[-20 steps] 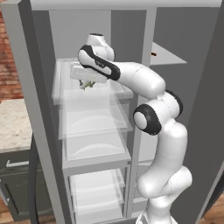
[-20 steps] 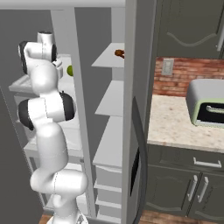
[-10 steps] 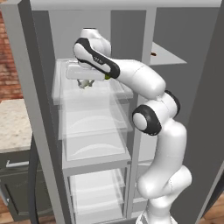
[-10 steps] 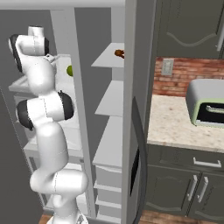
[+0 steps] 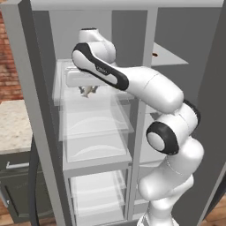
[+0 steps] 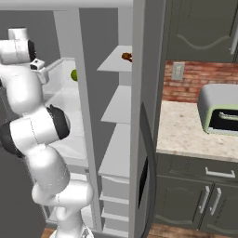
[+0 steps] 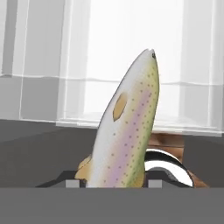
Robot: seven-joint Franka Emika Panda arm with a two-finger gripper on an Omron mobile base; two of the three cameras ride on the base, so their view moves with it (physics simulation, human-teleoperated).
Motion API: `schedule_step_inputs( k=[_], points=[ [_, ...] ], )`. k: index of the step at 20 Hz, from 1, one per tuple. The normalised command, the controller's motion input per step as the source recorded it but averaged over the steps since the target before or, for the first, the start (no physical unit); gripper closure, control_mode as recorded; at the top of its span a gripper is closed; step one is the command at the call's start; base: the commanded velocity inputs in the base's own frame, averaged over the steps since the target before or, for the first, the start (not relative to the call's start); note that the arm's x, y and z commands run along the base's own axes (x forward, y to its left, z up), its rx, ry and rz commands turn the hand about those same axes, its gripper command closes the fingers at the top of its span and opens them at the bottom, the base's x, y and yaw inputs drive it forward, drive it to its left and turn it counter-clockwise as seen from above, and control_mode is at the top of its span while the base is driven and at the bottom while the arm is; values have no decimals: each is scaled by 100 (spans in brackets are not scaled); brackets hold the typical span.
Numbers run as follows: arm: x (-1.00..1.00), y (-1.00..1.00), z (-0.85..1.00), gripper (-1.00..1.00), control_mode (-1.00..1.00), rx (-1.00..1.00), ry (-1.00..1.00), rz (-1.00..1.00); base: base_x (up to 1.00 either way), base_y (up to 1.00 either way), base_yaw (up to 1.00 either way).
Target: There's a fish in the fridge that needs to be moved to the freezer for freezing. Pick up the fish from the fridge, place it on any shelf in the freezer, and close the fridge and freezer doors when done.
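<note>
My gripper [image 7: 113, 183] is shut on the tail end of the fish [image 7: 129, 127], a pale speckled silvery-beige fish that points away from the hand. In the left base view the fish [image 5: 89, 91] hangs under the gripper [image 5: 88, 87], in front of the top glass shelf of the fridge [image 5: 95, 128]. To the right is the freezer [image 5: 167, 59], a narrower section with solid grey shelves [image 6: 116, 60]. Both doors stand open: the fridge door [image 5: 24, 97] at the left and the freezer door [image 6: 142, 139] with its black panel.
A round green ball [image 6: 73, 74] lies on the upper fridge shelf. A small brown item [image 6: 126, 56] sits on the top freezer shelf. To the right, a stone counter [image 6: 186, 130] carries a pale green appliance [image 6: 218, 109]. Another counter [image 5: 13, 128] flanks the fridge door.
The arm's upper links have swung left and nearer the cameras. The fish stays in the grip, hanging slightly lower at the top glass shelf.
</note>
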Motion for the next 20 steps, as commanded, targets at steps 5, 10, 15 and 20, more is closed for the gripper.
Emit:
schedule_step_inputs(
  k=[5, 10, 15, 20],
  points=[
    [-100, -24, 9, 100, -100, 0, -11, 0, 0, 0, 0],
    [-100, -61, 29, 100, -100, -3, -7, 4, 0, 0, 0],
    [-100, -67, 52, 100, -100, -10, -8, 4, 0, 0, 0],
    [-100, -66, 55, 100, -100, -12, -1, 2, 0, 0, 0]
  ],
)
